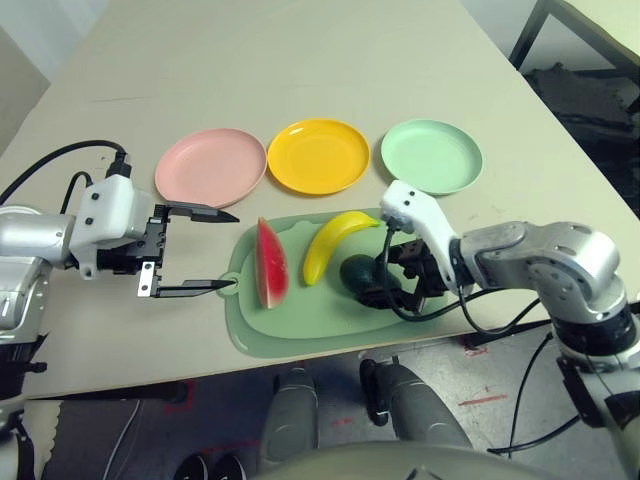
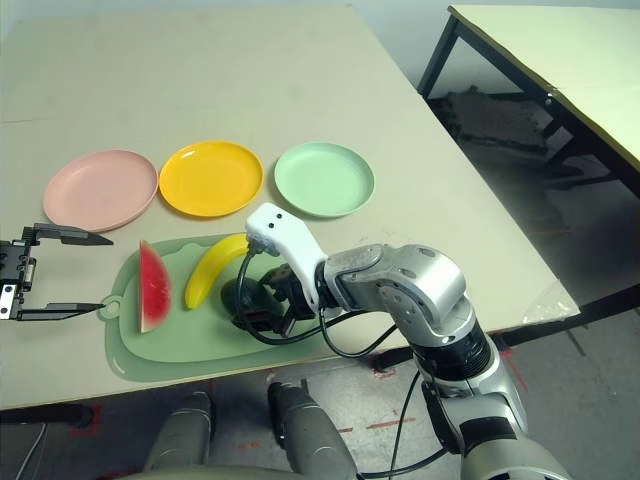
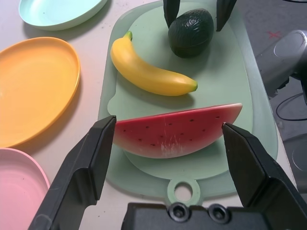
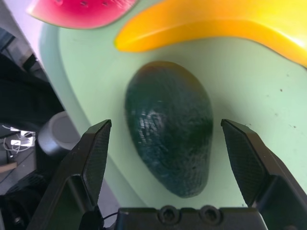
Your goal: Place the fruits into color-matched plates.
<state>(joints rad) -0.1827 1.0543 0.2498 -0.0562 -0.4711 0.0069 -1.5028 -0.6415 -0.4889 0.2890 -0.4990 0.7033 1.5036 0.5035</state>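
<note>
Nothing plated yet: right gripper (image 4: pixel 165 143) gapes around the avocado (image 4: pixel 170 146), left gripper (image 3: pixel 168 143) open, empty, facing the watermelon (image 3: pixel 177 130).

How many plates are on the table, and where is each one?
3, in a row beyond the pale green mat: the pink plate on the robot's left, the yellow-orange plate in the middle, the mint green plate on the right. All are empty.

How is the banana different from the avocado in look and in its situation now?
The banana is yellow, long and curved; the avocado is dark green and egg-shaped. The banana's skin is smooth, the avocado's bumpy. The open right hand straddles the avocado, while no hand is around the banana. Both lie on the pale green mat, in no plate.
</note>
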